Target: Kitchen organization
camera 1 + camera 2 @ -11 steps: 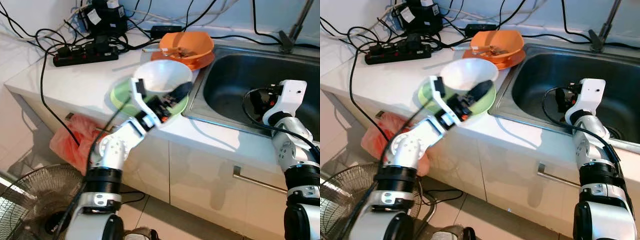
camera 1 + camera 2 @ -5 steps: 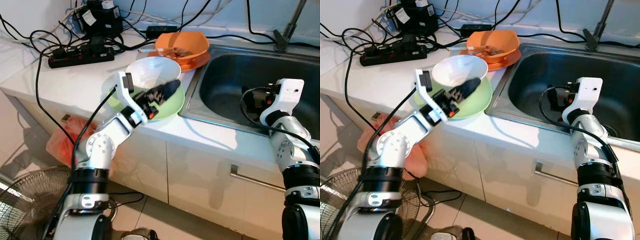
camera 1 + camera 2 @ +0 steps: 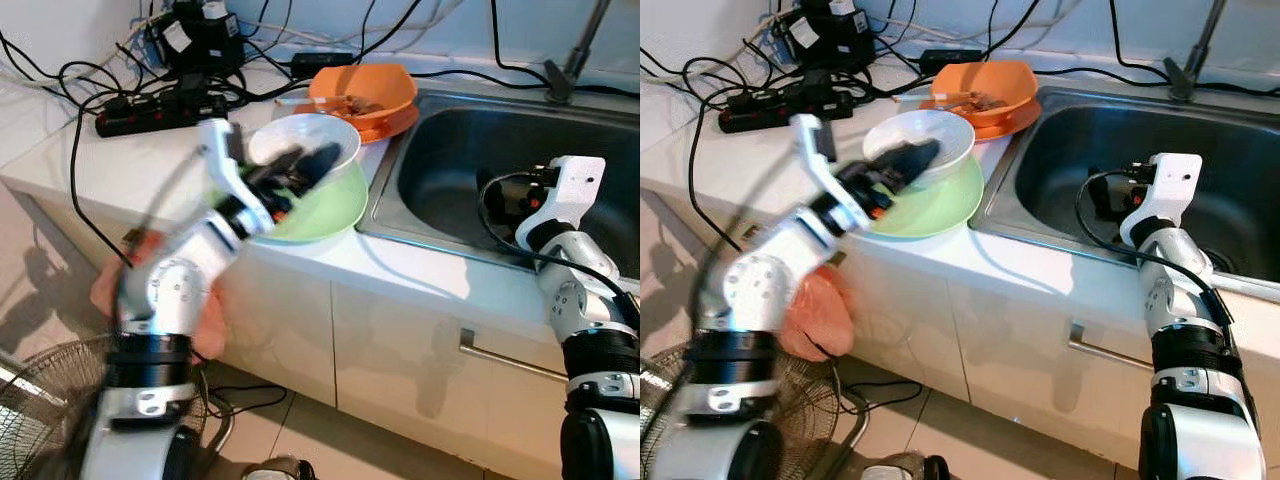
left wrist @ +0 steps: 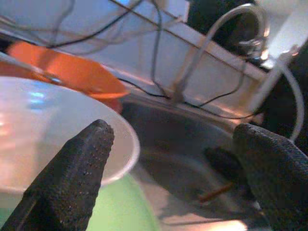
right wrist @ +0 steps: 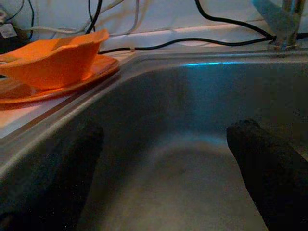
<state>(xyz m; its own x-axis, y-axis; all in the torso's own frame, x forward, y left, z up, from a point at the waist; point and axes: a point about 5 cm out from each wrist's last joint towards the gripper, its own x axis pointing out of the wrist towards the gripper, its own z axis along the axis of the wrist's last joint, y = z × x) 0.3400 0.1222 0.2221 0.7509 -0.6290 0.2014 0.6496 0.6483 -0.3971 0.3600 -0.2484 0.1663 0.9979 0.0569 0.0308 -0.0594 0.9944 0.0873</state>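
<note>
White counter [image 3: 150,165] is half tidied: a white bowl [image 3: 925,140] is seen stacked on the green plate [image 3: 930,205] beside the sink [image 3: 480,160], the left pincer [image 3: 902,160] spread at its rim. Orange dishes [image 3: 370,95] are left unsorted, and the right pincer [image 5: 163,159] is held spread over the sink.

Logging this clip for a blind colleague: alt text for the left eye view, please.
The left gripper reaches over a white bowl sitting on a green plate on the counter beside a steel sink. The right gripper hangs open in the sink; orange dishes sit behind.
</note>
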